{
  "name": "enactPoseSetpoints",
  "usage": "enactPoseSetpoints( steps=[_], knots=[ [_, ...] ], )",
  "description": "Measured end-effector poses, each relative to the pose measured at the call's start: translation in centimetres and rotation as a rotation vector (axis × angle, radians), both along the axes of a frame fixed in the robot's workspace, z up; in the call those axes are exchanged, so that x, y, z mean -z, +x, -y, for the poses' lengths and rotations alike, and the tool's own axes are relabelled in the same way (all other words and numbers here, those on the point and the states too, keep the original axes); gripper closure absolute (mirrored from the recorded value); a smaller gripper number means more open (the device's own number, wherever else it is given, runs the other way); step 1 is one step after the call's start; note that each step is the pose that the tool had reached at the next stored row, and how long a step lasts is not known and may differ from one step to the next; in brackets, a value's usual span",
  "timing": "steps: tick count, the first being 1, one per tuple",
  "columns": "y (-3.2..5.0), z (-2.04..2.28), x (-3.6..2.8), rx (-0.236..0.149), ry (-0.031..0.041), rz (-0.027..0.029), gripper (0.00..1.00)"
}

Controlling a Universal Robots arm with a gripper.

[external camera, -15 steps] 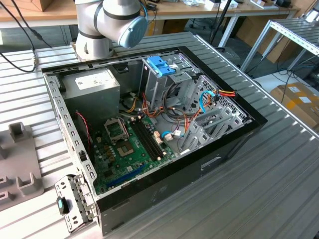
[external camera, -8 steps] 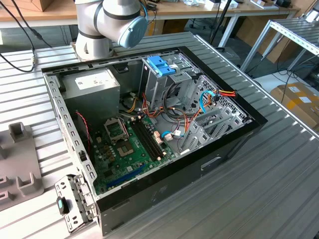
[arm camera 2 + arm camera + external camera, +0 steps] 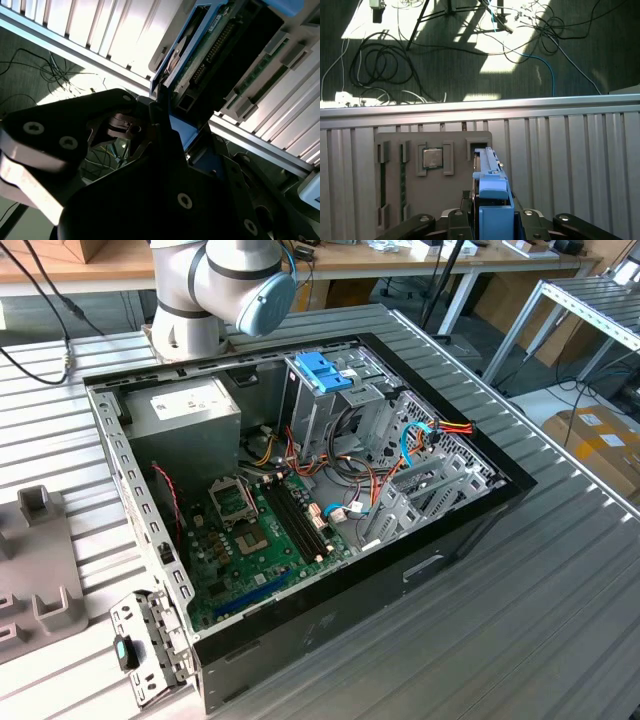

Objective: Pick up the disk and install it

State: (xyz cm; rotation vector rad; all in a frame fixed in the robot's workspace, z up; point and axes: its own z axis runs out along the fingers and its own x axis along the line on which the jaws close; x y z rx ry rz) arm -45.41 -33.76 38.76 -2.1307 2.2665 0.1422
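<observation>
In both wrist views my gripper (image 3: 492, 219) (image 3: 157, 112) is shut on the disk. The first wrist view has the disk (image 3: 490, 182) edge-on, its bright blue carrier standing up between my black fingers (image 3: 454, 216). Its far end overlaps a slot of the grey holder plate (image 3: 432, 190) in this view; the disk is held well above the plate. From the second wrist view I see the disk's (image 3: 220, 50) dark underside, its green circuit board and the blue rail. In the exterior view the open computer case (image 3: 480, 508) lies on the table, with an upright metal drive cage (image 3: 315, 415) carrying a blue handle.
A square chip (image 3: 432, 158) sits in the holder plate. The ribbed metal table (image 3: 570, 165) ends just beyond it, over a floor of loose cables (image 3: 380, 65). Inside the case are a motherboard (image 3: 250, 540), a power supply (image 3: 185, 415) and coloured cables (image 3: 420, 435). The arm's base (image 3: 210, 290) stands behind the case.
</observation>
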Motion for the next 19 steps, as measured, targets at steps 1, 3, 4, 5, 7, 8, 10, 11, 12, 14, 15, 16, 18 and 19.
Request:
enactPoseSetpoints(
  steps=[1, 3, 4, 5, 7, 8, 10, 11, 12, 14, 15, 16, 18, 19],
  knots=[
    [0.0, 0.0, -0.04, 0.0, 0.0, 0.0, 0.63],
    [0.0, 0.0, -0.13, 0.0, 0.0, 0.0001, 0.63],
    [0.0, 0.0, -0.18, 0.0, 0.0, 0.0001, 0.63],
    [0.0, 0.0, -0.24, 0.0, 0.0, 0.0, 0.63],
    [0.0, 0.0, -0.36, 0.0, 0.0, 0.0, 0.63],
    [0.0, 0.0, -0.41, 0.0, 0.0001, 0.0001, 0.63],
    [0.0, 0.0, -0.49, 0.0, 0.0002, 0.0, 0.63],
    [0.0, 0.0, -0.52, 0.0, 0.0002, 0.0, 0.63],
    [0.0, 0.0, -0.57, 0.0, 0.0003, 0.0001, 0.63],
    [0.0, 0.0, -0.65, 0.0, 0.0004, 0.0001, 0.63],
    [0.0, 0.0, -0.73, 0.0, 0.0005, 0.0001, 0.63],
    [0.0, 0.0, -0.77, 0.0, 0.0005, 0.0001, 0.63],
    [0.0, 0.0, -0.86, 0.0, 0.0006, 0.0, 0.63],
    [0.0, 0.0, -0.89, 0.0, 0.0006, 0.0, 0.63]
  ],
)
